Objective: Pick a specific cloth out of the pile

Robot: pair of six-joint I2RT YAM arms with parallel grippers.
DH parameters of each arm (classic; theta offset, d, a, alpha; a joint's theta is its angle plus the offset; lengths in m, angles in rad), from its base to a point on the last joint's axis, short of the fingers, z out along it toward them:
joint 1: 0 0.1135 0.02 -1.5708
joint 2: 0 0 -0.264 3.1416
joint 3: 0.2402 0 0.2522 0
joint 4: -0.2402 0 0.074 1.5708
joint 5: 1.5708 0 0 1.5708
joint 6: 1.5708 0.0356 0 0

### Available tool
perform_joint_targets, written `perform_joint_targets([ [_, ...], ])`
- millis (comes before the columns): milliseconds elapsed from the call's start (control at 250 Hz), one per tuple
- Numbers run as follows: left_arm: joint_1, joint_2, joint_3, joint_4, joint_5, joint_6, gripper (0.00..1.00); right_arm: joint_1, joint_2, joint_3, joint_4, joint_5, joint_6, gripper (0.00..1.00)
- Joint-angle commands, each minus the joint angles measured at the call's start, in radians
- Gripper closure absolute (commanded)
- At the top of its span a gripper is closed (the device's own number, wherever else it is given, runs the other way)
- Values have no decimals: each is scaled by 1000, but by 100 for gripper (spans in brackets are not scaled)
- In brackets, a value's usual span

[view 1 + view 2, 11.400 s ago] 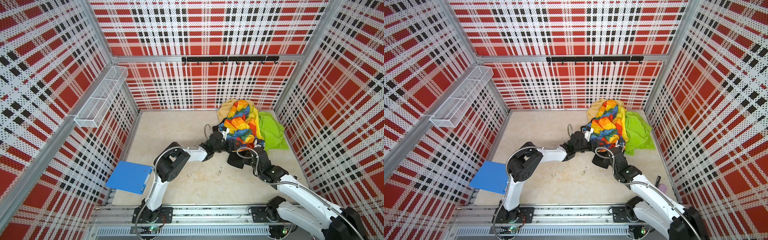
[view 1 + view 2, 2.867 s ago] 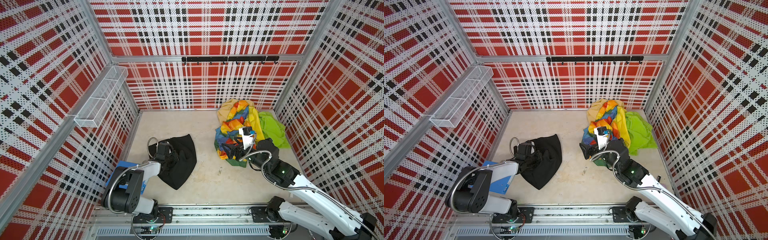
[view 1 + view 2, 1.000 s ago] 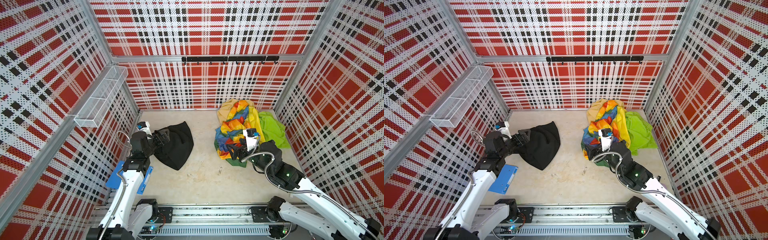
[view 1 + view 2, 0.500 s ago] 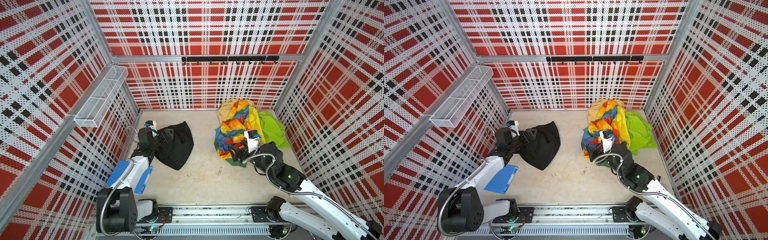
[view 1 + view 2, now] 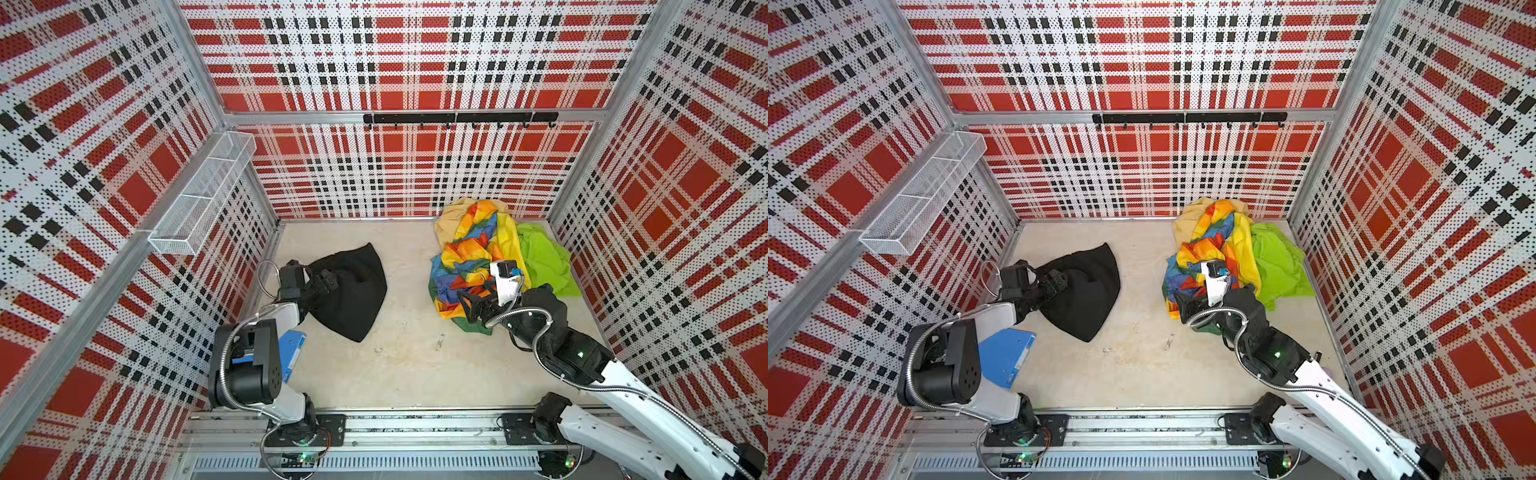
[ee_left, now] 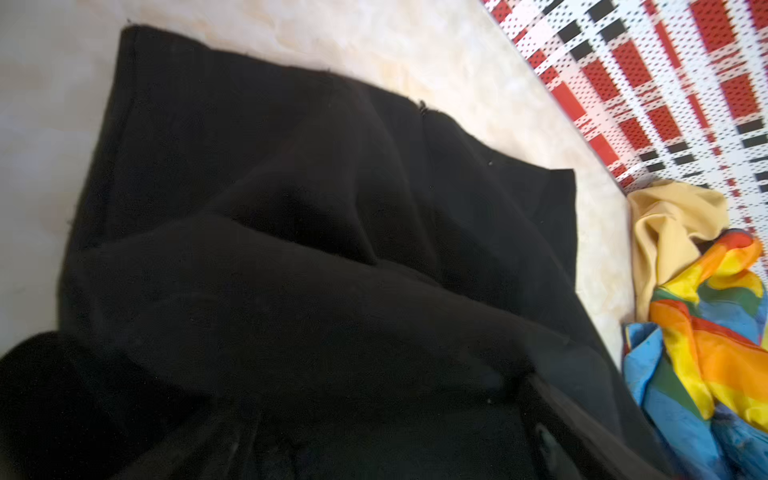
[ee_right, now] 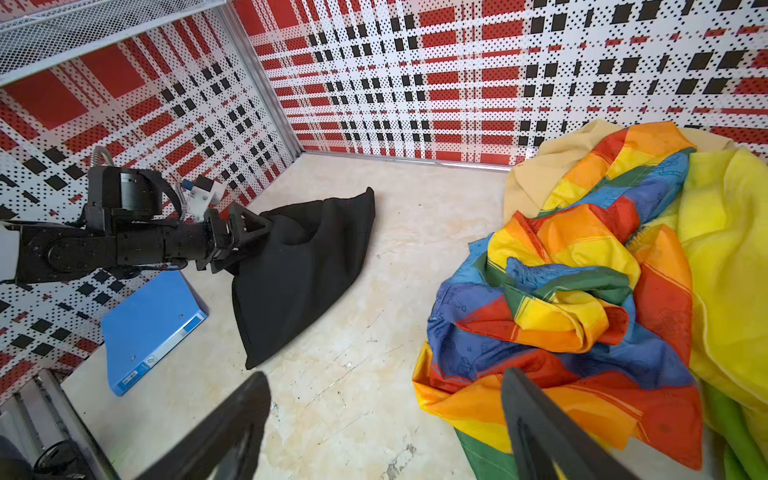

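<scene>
Obs, near to far (top views, lower edge = near).

**Near:** blue binder [image 5: 291,353] lies flat on the counter [image 5: 407,353] at lower left, partly under the left arm's elbow. Lower centre of the counter is bare up to the front rail [image 5: 415,419].

**Mid left:** the cloth [image 5: 353,291], plain black, lies alone at centre left, well apart from the pile [image 5: 478,266]. The left claw [image 5: 326,284] is at its bunched left corner w/ jaws spread wide. Fabric heaps against them, so can't tell if a fold hangs on one.

**Mid right:** the right claw [image 7: 384,374] is spread w/ nothing btwn its jaws, hovering by the pile's near left edge.

**Risks (judgement):**
1. Snag: if a fold sits on a jaw, a pull-back would drag the cloth toward the left wall or onto the binder.
2. The right claw is low beside the rainbow cloth [image 5: 469,257], which has loose folds. A sweep left could hook one and haul it toward the black piece, mixing them again.
3. Left elbow over the binder: folding the arm back may shove it.

**Room:**
- Left claw is tight, w/ the side wall just beside its wrist. Free room is rightward, to centre.
- Right claw has a clear exit toward lower centre.
- Far: the pile fills the upper right corner. The pale yellow cloth [image 5: 446,220] is against the back wall and the lime green cloth [image 5: 544,262] is near the right wall.
- Upper left of the counter is bare.
- Wire basket [image 5: 199,199] and hook rail [image 5: 457,118] sit high on the walls, well above the work.
</scene>
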Motion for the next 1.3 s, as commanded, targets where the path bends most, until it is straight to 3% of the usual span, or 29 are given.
perform_joint_targets([
  [0,-7,-94,10,50,12,-8,1,-1,-15,-10,10,26,-18,7],
  [132,-36,-244,26,-2,-10,12,1,-2,-18,-17,13,20,-27,7],
  [380,-70,-469,45,-89,-110,50,1,-1,-19,3,1,-115,-107,4],
  [536,-60,-515,74,-129,-256,91,1,-1,-29,-2,9,2,-108,3],
  [684,-18,-519,72,-136,-277,91,1,-2,-27,4,2,116,-110,3],
  [832,-26,-498,19,-49,-235,94,1,-3,-41,-40,50,236,-110,3],
  [1049,-91,-440,-101,170,-316,297,1,-54,-51,-159,176,339,-161,0],
  [1297,-194,-376,-312,512,-410,488,1,-164,-27,-248,295,329,-126,1],
])
